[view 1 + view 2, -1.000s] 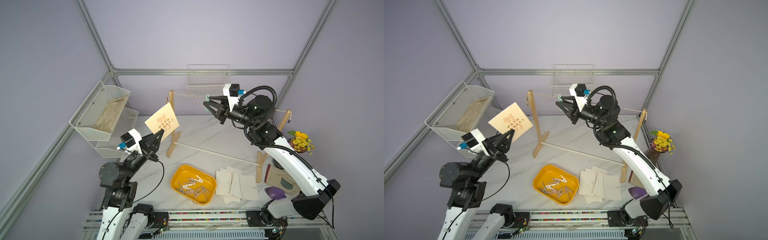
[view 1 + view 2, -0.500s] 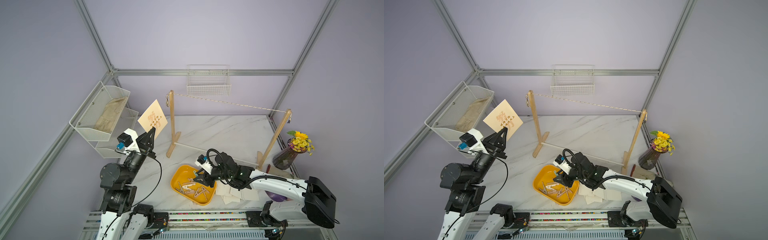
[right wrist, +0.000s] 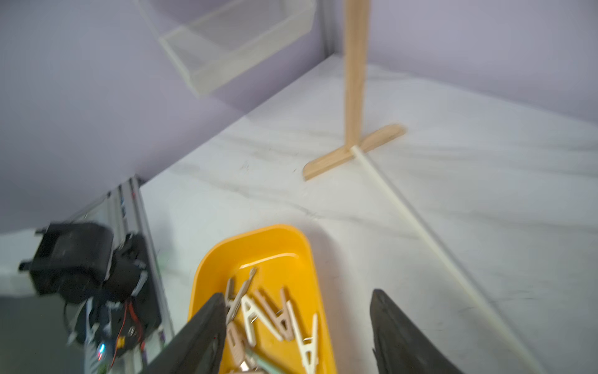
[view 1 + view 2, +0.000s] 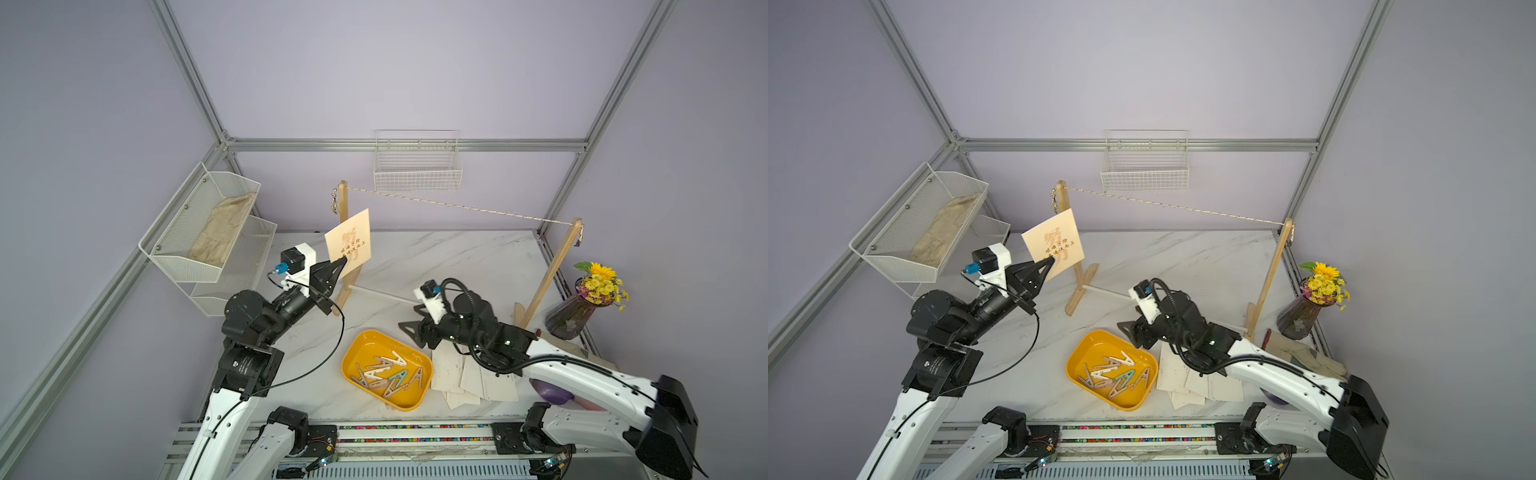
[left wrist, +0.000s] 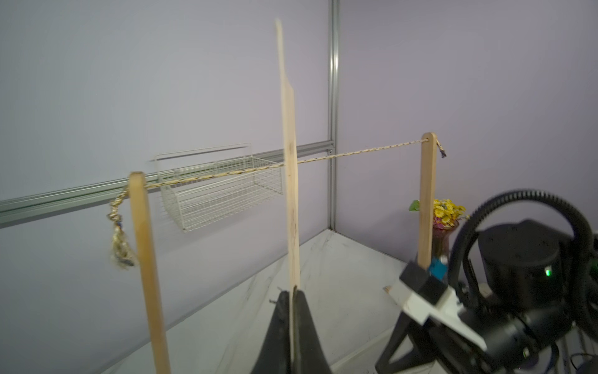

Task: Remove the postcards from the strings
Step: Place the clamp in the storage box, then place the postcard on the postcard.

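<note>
Left wrist view: tan postcard (image 5: 289, 162) seen edge-on, pinched at its lower edge by clenched left gripper (image 5: 293, 293), off the bare string (image 5: 356, 152). In a top view: right gripper (image 4: 409, 328) spread, empty, by yellow tray (image 4: 349, 357) and stacked cream postcards (image 4: 469, 380). Risk: seemingly shallow pinch; slips or clips wooden post (image 5: 142, 243) during carry.

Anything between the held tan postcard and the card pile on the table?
The right arm covers part of the pile, the open right end effector by the yellow tray, which lies between pile and tan postcard in the left end effector.
</note>
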You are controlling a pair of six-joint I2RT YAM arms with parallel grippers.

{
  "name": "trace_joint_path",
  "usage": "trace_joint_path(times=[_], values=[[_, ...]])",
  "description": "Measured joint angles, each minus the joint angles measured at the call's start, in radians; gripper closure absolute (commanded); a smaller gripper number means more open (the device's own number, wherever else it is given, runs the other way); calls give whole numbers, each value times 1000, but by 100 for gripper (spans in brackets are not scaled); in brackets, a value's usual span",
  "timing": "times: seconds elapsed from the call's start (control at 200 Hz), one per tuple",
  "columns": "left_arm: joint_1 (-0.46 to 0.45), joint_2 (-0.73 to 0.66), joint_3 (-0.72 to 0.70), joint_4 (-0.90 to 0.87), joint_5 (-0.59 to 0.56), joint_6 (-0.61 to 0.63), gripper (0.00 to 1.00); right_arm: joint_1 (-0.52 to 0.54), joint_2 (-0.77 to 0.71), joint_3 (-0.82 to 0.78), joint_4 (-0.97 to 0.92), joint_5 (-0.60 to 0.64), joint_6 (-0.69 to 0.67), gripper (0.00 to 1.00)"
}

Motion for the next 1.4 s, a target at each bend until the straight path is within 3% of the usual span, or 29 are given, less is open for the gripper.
trace_joint_path(times=[0.105, 0.225, 0.45, 0.54, 0.635, 0.825, 1.17, 1.4], values=[[-140, 53, 20, -76, -37, 110, 100, -47, -224, 49, -42, 150, -2, 28], [-306, 93, 26, -161, -127, 240, 100, -47, -375, 151, -92, 296, -20, 25], [-685, 257, 56, -212, -385, 420, 100, -46, -424, 286, -126, 531, -51, 22], [-847, 410, 76, -210, -494, 438, 100, -46, -423, 309, -132, 570, -61, 22], [-949, 608, 119, -215, -581, 407, 100, -46, -417, 326, -134, 584, -66, 22], [-1016, 892, 220, -241, -753, 332, 100, -46, -402, 333, -134, 575, -73, 22], [-1060, 1108, 399, -272, -1041, 306, 100, -46, -408, 328, -134, 549, -79, 22], [-1072, 1213, 415, -243, -1115, 347, 100, -46, -419, 315, -134, 534, -79, 22]])
